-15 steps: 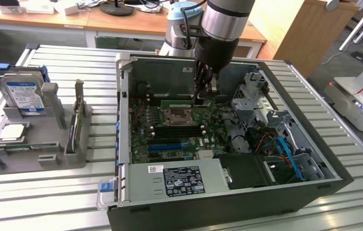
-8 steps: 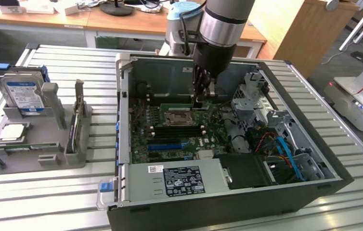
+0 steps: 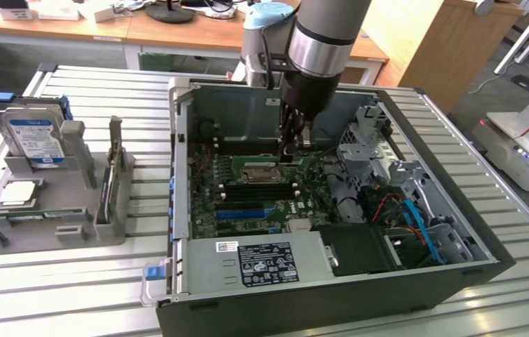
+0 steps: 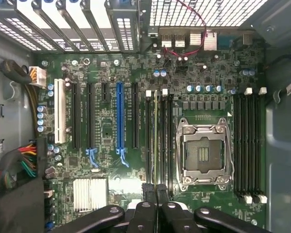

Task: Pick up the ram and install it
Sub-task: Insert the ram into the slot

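1. The arm reaches down into the open computer case [image 3: 339, 302], which lies on the slatted counter [image 3: 59, 295].
2. The end effector [image 4: 156, 191] is clenched on the ram [image 4: 156, 136]. In the wrist view the ram shows edge-on as a thin pale line running straight out from between the fingertips [image 4: 148, 194].
3. The ram stands upright over the motherboard [image 4: 106, 131], in line with the bank of black memory slots [image 4: 165, 141] just beside the empty CPU socket [image 4: 202, 155]. I cannot tell whether it is seated in a slot or just above one.
4. In the exterior view the end effector [image 3: 292, 147] hangs near the middle of the board, close to the case's back wall.
5. At the exterior view's left, well apart from the case, a grey tray [image 3: 49, 239] holds the hard drive [image 3: 32, 137] upright and the square CPU chip [image 3: 19, 191] flat.
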Controlling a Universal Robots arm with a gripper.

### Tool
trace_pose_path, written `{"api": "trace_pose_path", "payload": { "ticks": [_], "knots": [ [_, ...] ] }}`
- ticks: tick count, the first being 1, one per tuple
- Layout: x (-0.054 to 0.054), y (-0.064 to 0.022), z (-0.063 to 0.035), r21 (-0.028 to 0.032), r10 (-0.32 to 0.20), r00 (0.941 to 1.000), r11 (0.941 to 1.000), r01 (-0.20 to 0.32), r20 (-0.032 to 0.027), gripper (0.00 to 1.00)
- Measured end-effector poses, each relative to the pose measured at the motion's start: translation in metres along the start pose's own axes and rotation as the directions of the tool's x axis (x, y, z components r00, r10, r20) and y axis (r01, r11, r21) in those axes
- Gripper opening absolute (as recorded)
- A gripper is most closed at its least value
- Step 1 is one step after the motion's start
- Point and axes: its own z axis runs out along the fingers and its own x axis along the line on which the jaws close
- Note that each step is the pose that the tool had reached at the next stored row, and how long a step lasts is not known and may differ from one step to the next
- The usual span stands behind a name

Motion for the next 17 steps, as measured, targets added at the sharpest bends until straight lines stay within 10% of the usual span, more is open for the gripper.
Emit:
{"api": "trace_pose_path", "payload": {
  "ticks": [17],
  "knots": [
    [0.0,0.0005,0.0237,0.0001,0.004,1.0,1.0,-0.004,0.0,0.12]
  ]
}}
